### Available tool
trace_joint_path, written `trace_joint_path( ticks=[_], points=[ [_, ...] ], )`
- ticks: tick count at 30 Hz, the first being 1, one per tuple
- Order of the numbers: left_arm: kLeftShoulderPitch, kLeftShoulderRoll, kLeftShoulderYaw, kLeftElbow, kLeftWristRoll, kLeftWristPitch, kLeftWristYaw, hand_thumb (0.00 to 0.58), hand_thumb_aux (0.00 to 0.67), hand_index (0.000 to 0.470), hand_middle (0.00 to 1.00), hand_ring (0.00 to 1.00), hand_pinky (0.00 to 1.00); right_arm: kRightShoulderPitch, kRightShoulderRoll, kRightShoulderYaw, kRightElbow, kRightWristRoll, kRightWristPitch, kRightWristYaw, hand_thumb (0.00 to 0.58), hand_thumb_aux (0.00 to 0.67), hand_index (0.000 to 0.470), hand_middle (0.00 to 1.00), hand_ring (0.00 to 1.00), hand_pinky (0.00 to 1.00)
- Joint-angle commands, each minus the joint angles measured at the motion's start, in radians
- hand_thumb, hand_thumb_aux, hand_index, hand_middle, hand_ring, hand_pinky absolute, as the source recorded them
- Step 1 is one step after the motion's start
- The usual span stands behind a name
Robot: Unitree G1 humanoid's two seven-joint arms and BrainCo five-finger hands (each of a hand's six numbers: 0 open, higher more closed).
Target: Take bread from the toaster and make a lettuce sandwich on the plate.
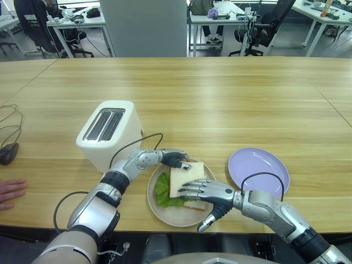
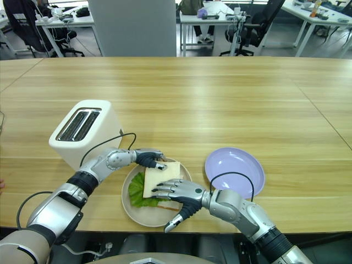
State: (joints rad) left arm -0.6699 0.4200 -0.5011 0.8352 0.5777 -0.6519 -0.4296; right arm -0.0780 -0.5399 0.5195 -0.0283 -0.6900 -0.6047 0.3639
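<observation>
Just a wooden table (image 1: pixel 220 99) under the tan plate (image 1: pixel 165 215), office desks (image 1: pixel 201 21) behind

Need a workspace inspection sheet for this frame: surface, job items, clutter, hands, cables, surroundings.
Surface: wooden table, light, seams visible.
Job's things: white toaster, slots look empty; beige plate holds lettuce with a bread slice on top.
Clutter: purple plate, empty, right of the beige plate; dark object at the table's left edge.
Hands: left hand at the slice's far left corner; right hand spread over its near edge, holding nothing.
Cables: left wrist cable arcs beside the toaster; right wrist cable loops over the purple plate.
Surroundings: desks and chairs behind.
</observation>
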Motion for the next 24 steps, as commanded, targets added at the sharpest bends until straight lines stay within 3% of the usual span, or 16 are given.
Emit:
trace_joint_path(
  ticks=[1, 10, 16, 24],
  points=[
    [-0.036, 0.040, -0.003, -0.056, 0.089, -0.002, 0.133, 0.018, 0.011, 0.007, 1.00, 1.00, 1.00, 0.006, -0.008, 0.029, 0.042, 0.003, 0.021, 0.055, 0.000, 0.000, 0.000, 0.00, 0.00, 0.00],
    [-0.041, 0.118, 0.013, -0.235, 0.233, 0.040, 0.369, 0.000, 0.000, 0.000, 1.00, 1.00, 1.00, 0.001, -0.014, 0.032, 0.071, 0.004, 0.029, 0.071, 0.000, 0.000, 0.000, 0.00, 0.00, 0.00],
    [-0.021, 0.173, 0.100, -0.417, 0.252, 0.124, 0.472, 0.000, 0.000, 0.000, 0.99, 0.99, 0.99, -0.023, -0.020, 0.026, 0.104, -0.038, 0.037, 0.039, 0.000, 0.000, 0.000, 0.00, 0.00, 0.00],
    [0.187, 0.290, 0.290, -0.740, 0.138, 0.173, 0.435, 0.000, 0.000, 0.000, 0.89, 0.89, 0.89, -0.067, -0.042, 0.000, 0.151, -0.087, 0.053, -0.037, 0.000, 0.000, 0.000, 0.00, 0.00, 0.00]
  ],
)
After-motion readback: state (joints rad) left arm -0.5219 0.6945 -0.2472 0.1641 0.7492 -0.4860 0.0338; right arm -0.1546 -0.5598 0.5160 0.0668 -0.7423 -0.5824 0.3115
